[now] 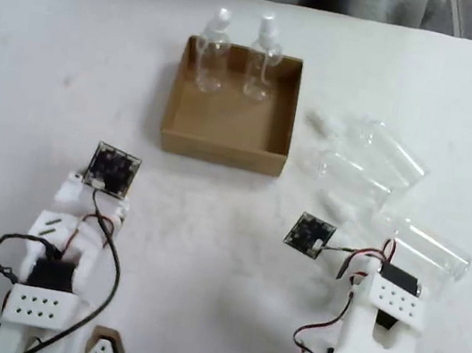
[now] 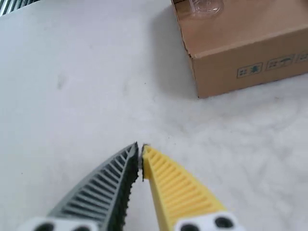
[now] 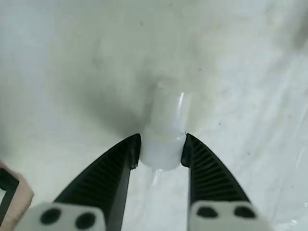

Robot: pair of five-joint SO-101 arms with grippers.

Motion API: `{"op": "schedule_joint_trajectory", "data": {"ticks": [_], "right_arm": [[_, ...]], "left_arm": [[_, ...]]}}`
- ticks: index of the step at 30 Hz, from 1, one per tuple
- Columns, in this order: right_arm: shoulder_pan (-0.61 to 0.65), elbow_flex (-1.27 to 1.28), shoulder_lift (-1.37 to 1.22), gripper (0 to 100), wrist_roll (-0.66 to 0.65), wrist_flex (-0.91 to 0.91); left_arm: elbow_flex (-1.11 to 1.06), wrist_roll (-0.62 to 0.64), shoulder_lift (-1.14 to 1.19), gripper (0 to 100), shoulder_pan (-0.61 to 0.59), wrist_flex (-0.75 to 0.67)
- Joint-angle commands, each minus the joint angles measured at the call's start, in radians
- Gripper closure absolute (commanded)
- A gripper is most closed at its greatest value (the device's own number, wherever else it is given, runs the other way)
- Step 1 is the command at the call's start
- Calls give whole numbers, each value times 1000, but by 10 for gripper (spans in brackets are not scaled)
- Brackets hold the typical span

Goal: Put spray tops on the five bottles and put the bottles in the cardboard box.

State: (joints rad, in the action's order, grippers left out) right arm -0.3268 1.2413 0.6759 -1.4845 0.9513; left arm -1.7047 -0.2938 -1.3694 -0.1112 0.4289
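spray top (image 3: pixel 166 115) sits pinched between the right gripper (image 3: pixel 160 140) fingers, both pads touching its sides. its long axis runs straight out along the fingers, away from the wrist. can't tell if it's off the table (image 1: pixel 205 253) or just resting on it.

in the high view the three open bottles lie flat between 12 and 3 o'clock of that gripper. the nearest bottle (image 1: pixel 428 247) is at about 1 o'clock, long axis roughly 10-to-4, and its neck looks to be the end toward the gripper. so my guess is the top has to swing round toward 1 to line up with that neck. the right arm is clearly the closer one.

the other two bottles (image 1: pixel 352 173) lie further out toward 1 and 3 o'clock. the box (image 1: pixel 222 152) is at 10 o'clock, with two capped bottles (image 1: pixel 212 59) standing along its far wall.

left gripper (image 2: pixel 141 153) has its fingers closed on nothing, over bare table at the box's 7 o'clock.
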Motion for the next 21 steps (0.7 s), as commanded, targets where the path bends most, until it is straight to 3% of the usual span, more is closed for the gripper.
{"op": "schedule_joint_trajectory", "data": {"ticks": [1,7,10,21], "right_arm": [[-79,-48,8,949,11,2],[-346,-216,-1,947,12,27],[-455,-245,-2,947,11,-45],[-613,-276,-286,947,63,-430]], "left_arm": [[6,-5,-15,958,12,3],[6,-5,-13,958,10,3],[6,-5,-13,958,10,3],[6,-5,-13,958,10,9]]}}
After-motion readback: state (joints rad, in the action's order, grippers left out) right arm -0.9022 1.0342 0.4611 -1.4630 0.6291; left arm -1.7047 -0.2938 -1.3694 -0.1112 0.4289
